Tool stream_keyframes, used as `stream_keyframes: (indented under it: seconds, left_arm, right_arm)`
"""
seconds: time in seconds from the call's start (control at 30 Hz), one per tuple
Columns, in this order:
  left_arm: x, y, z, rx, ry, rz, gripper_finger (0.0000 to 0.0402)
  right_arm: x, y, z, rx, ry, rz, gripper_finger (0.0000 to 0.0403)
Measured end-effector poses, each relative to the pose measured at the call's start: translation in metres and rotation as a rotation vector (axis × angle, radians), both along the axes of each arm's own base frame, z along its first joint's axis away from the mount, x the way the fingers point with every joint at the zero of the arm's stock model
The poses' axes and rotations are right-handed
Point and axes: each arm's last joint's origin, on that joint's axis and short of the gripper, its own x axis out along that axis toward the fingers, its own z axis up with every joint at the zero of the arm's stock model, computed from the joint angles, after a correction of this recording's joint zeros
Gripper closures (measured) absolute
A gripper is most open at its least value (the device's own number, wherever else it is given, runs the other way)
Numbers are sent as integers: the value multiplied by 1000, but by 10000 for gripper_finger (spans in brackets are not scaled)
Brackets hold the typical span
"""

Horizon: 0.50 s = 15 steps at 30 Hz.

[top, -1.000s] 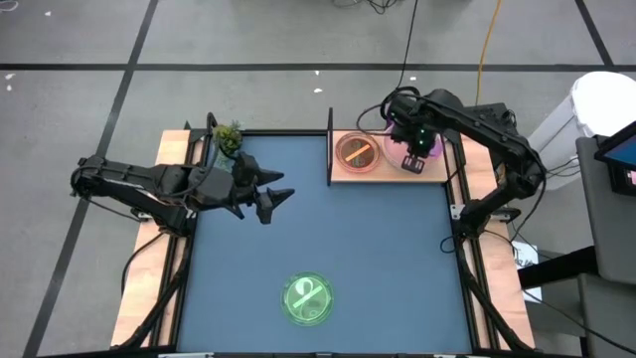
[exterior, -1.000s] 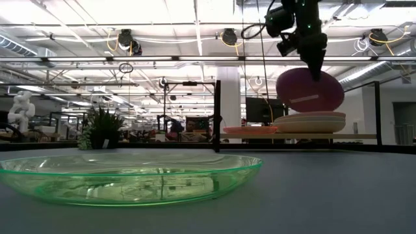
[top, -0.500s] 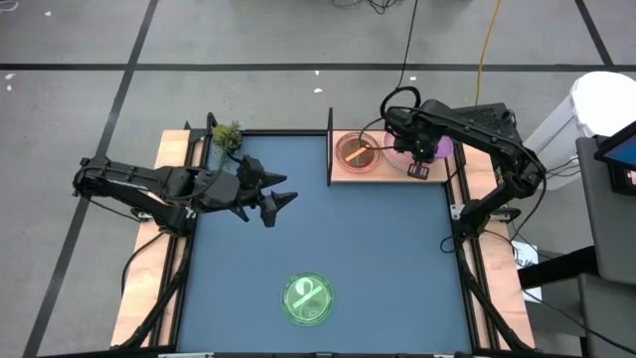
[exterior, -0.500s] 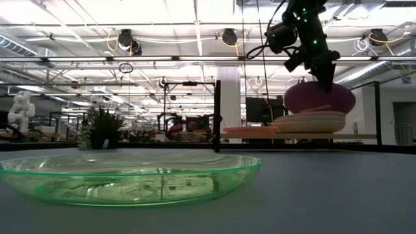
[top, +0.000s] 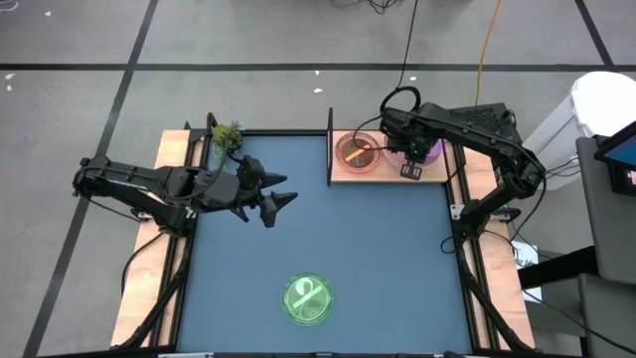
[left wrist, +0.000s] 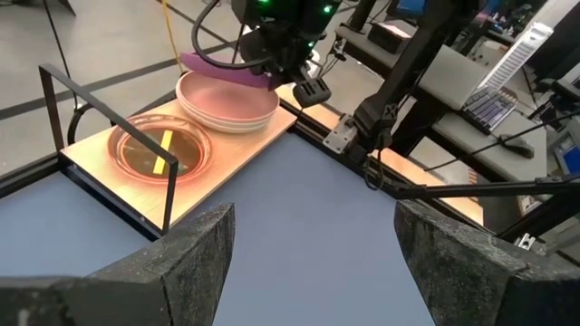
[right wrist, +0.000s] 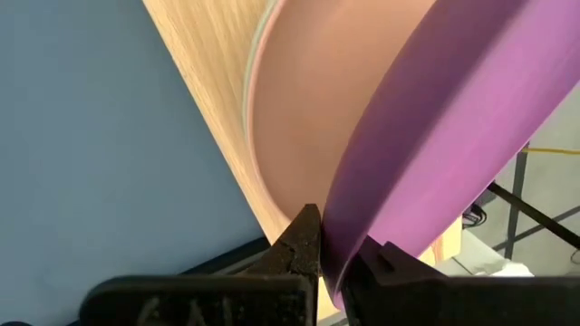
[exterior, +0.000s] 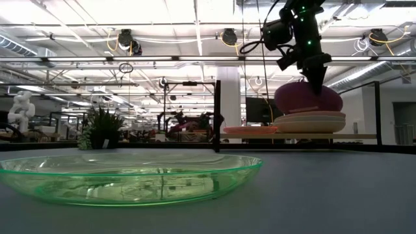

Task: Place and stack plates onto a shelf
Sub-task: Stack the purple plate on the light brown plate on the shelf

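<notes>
Shifted slightly toward the orange-brown plate (top: pixel 356 152), right gripper (top: pixel 408 157) clenched on tilted purple plate (exterior: pixel 308 99) above stack (left wrist: pixel 227 102); left gripper (top: pixel 275 203) released over desk (top: pixel 378 259).

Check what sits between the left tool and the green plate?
Nothing: in the high view only bare blue table lies between the left tool and the green plate.

plant (top: pixel 228 136) at table's far-left corner | white bin (top: pixel 604 99) right
</notes>
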Motion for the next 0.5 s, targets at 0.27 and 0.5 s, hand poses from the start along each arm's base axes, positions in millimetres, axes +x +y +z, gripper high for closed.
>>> stream_keyframes:
  seconds: [0.27,0.5]
  left_arm:
    - [0,0,0,13,5,-6,98]
    - [0,0,0,13,5,-6,98]
  right_arm:
    - [-1,1,-7,35,7,7,397]
    - [-9,7,-29,73,90,9,397]
